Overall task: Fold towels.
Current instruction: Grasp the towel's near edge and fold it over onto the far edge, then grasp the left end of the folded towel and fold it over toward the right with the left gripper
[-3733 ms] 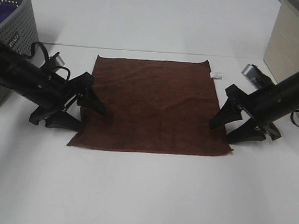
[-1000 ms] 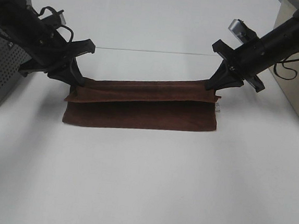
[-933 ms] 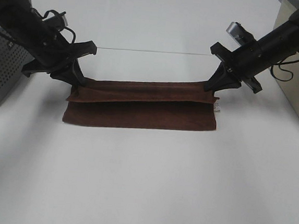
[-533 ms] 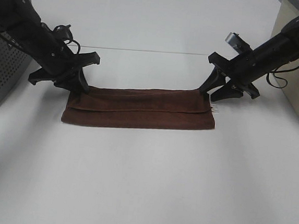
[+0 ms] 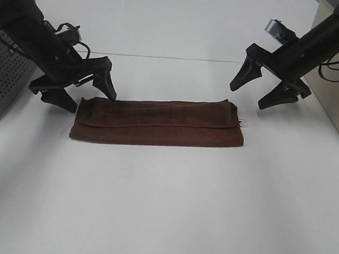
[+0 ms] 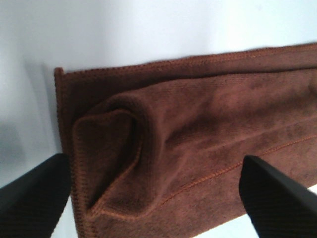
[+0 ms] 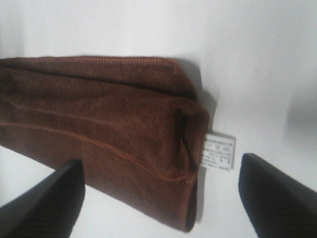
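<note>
The towel [image 5: 158,121] lay as a long doubled strip on the table [image 5: 161,221], between our two arms. Our left gripper [image 5: 92,102] hung spread wide just off its left end. Our right gripper [image 5: 246,97] was equally wide above the right end, near the white tag [image 5: 243,123]. Neither held anything. The top layer bulged at the left end, so we judged the next fold needed both layers pinched together, hems level.

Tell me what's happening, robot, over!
Left gripper open, right gripper open, both empty. Towel folded into a long strip, flat on the table. Nothing lying on it.
</note>
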`<state>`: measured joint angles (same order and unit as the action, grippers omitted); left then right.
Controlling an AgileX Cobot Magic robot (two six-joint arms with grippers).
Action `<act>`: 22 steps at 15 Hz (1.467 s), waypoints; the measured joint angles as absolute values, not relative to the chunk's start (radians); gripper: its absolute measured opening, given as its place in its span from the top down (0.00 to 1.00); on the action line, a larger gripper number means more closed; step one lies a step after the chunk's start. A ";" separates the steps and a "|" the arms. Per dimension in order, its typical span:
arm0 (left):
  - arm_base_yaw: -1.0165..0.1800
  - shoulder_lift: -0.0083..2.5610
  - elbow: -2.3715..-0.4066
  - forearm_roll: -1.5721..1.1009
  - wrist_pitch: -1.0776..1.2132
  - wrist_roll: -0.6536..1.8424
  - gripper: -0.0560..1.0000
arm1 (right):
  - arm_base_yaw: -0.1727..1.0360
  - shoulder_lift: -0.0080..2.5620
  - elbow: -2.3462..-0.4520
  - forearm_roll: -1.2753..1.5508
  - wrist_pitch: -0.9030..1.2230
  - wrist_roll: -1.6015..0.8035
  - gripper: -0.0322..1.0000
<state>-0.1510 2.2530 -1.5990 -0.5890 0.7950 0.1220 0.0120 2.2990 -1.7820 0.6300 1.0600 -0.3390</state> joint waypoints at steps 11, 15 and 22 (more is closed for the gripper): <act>-0.098 2.228 -1.599 -0.512 0.835 0.055 0.20 | 0.012 2.275 -1.782 0.478 1.175 -0.252 0.20; -0.076 2.278 -1.599 -0.566 0.840 0.055 0.27 | 0.012 2.275 -1.782 0.478 1.174 -0.252 0.20; -0.114 2.332 -1.607 -0.777 0.811 0.152 0.28 | 0.012 2.275 -1.782 0.477 1.141 -0.252 0.20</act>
